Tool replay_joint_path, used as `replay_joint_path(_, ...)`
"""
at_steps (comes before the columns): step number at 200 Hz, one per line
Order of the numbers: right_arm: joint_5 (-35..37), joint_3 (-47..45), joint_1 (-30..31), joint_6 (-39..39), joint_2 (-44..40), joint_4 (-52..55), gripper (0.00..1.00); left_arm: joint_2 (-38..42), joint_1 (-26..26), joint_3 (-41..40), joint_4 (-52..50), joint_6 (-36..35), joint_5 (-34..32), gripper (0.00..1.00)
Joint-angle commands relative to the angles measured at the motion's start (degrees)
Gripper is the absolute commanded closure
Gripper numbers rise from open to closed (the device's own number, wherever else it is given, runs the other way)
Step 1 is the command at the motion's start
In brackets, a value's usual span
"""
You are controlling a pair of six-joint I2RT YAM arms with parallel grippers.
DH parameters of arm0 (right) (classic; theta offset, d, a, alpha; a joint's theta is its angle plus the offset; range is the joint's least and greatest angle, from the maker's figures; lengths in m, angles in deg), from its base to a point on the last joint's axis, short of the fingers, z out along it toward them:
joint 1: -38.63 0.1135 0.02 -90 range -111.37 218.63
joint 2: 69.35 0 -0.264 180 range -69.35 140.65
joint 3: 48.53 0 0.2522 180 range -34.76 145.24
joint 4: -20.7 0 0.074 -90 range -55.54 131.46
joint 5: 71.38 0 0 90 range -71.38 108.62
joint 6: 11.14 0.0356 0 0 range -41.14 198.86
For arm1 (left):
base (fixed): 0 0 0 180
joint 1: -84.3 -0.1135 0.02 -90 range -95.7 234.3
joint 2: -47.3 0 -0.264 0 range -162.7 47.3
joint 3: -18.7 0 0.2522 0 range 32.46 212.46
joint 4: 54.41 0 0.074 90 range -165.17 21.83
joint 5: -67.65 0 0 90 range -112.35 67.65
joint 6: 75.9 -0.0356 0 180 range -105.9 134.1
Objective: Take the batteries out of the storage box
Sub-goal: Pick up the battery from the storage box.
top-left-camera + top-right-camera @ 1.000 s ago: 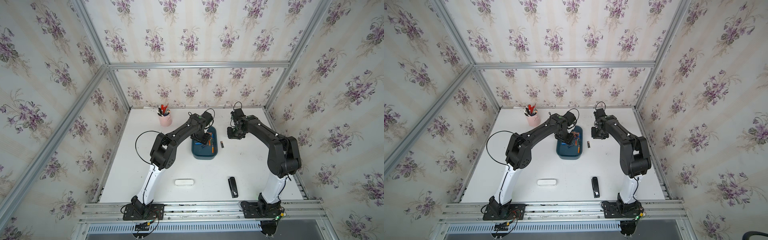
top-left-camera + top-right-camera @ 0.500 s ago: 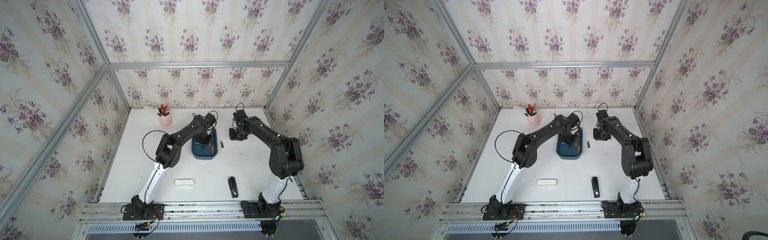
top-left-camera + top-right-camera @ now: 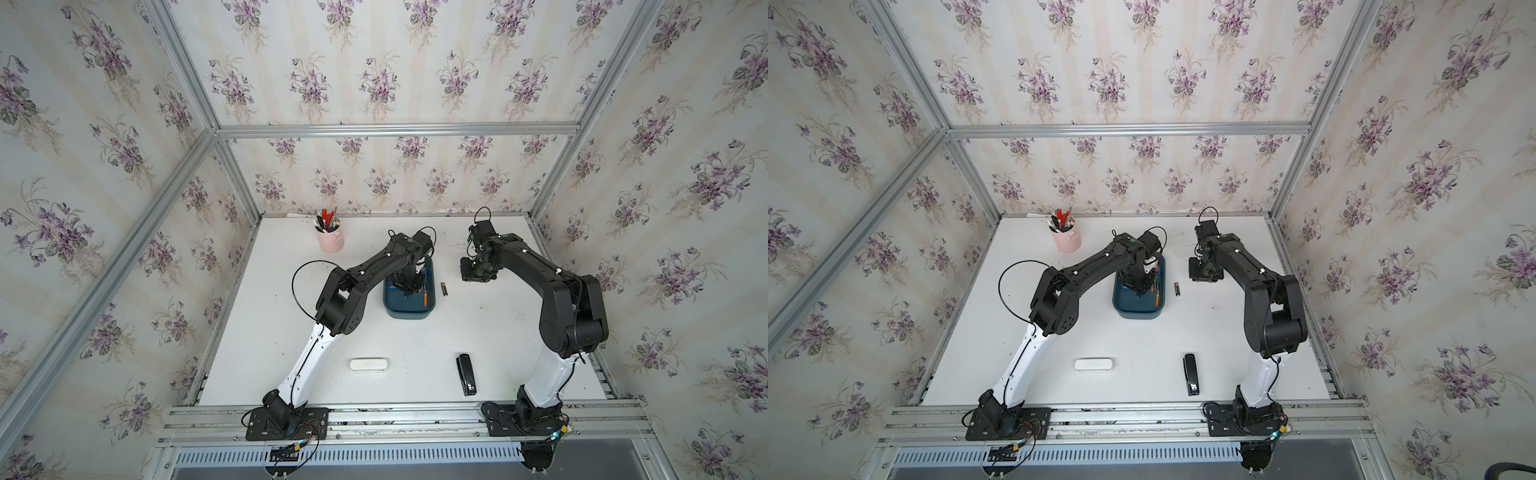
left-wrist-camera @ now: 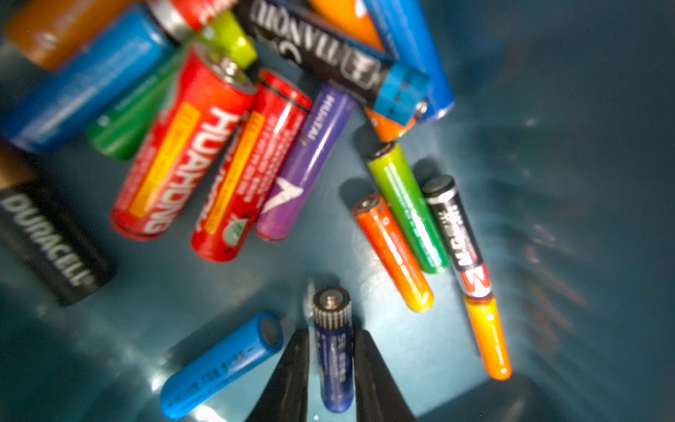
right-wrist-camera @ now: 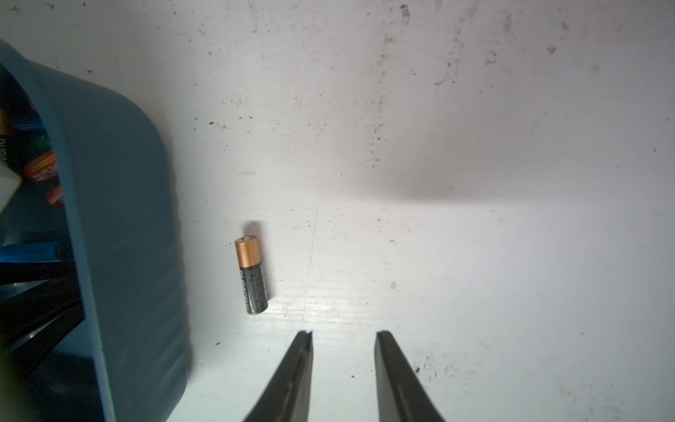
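left gripper (image 4: 331,334) pinches dark blue battery (image 4: 334,369) in storage box (image 4: 566,128); right gripper (image 5: 343,333) spread, empty. risk: round casing slips on lift.

Both top views: high at front, looking down on whole worktop (image 3: 498,332). Left wrist: close inside box (image 4: 548,146). Right wrist: low over worktop, sharing box wall.
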Motion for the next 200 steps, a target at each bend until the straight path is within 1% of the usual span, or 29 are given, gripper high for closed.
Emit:
replay_joint_path(1,-0.32,-0.34,0.02,-0.22,-0.54,-0.65,0.65,-0.74,0.00,0.37,-0.78,0.70,0.23,0.74)
replay_joint_path(39,-0.67,-0.21,-0.03,-0.21,-0.58,-0.75,0.65,-1.17,-0.02,0.69,-1.27,1.53,0.22,0.77)
replay_joint_path(68,-1.04,-0.11,-0.05,0.13,-0.79,-0.79,0.66,-0.24,0.00,0.43,-1.05,2.44,1.61,0.79)
replay_joint_path(120,-2.50,-0.25,0.13,0.84,-1.27,-1.54,0.66,5.25,-0.94,-2.15,0.68,4.54,4.00,0.80)
replay_joint_path(169,-2.64,1.96,1.37,1.38,-1.24,-0.84,0.66,12.57,-3.45,-7.40,2.22,5.32,4.86,0.80)
replay_joint_path(200,-2.68,4.27,2.34,1.89,0.02,-0.28,0.66,20.06,-7.49,-17.55,7.68,7.43,7.07,0.80)
